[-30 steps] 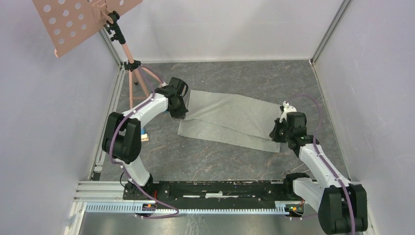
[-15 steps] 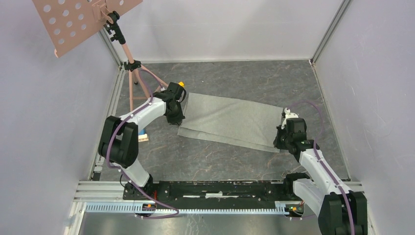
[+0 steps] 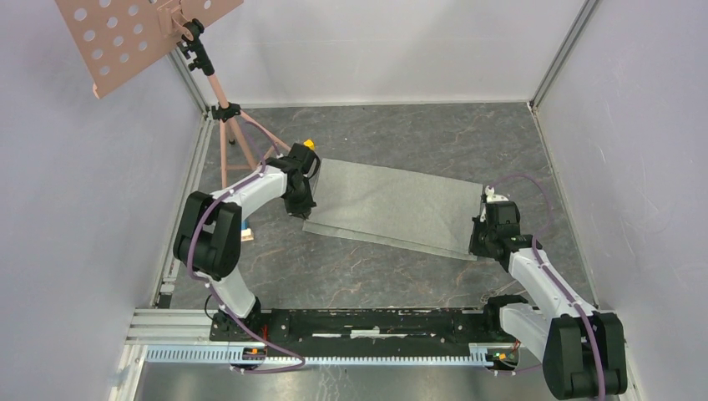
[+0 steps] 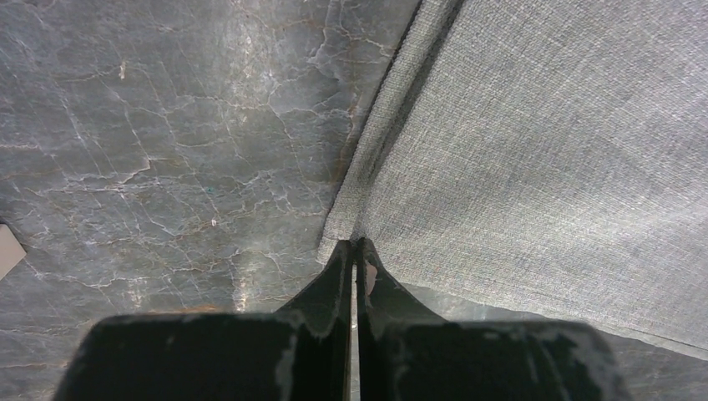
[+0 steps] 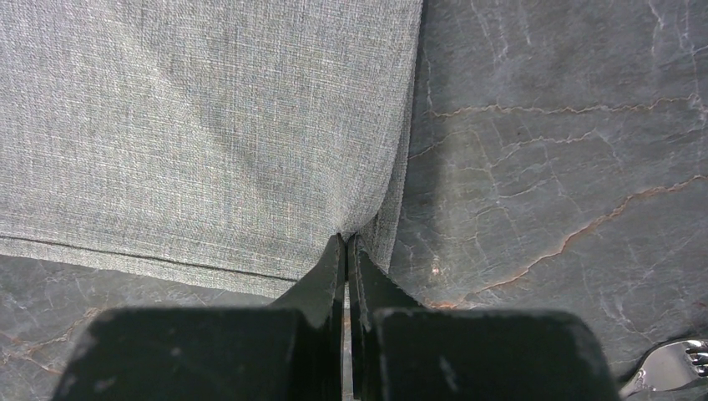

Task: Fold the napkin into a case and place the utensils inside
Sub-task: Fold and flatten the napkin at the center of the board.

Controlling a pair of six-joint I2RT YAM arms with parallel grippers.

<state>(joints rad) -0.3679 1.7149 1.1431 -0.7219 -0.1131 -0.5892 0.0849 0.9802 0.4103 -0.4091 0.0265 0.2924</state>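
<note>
Over the last second both arms had drawn the napkin's (image 3: pixel 392 203) upper layer toward the near side of the table (image 3: pixel 376 276). The lower layer had shown as a broad band. It was now only a thin strip along the near edge.

From the top external camera, the napkin lay as a long folded rectangle across the middle of the table, slanting slightly from far left to near right. The left gripper (image 3: pixel 304 206) sat at its near left corner and the right gripper (image 3: pixel 477 243) at its near right corner. A small yellow cube (image 3: pixel 309 144) stood just beyond the left arm, near the foot of a pink stand (image 3: pixel 219 100).

In the left wrist view, the left gripper (image 4: pixel 352 247) had its jaws pressed together, with no real gap, pinching the doubled edge of the napkin (image 4: pixel 543 142) at the corner. The cloth spread away to the right, and bare marbled table (image 4: pixel 167 125) lay to the left.

In the right wrist view, the right gripper (image 5: pixel 346 244) was likewise closed tight on the napkin (image 5: pixel 200 125), nipping it just in from the side edge and puckering the cloth there. A hem line ran along the near side. The shiny tines of a fork (image 5: pixel 668 369) showed at the lower right corner, on the table and apart from the cloth.
</note>
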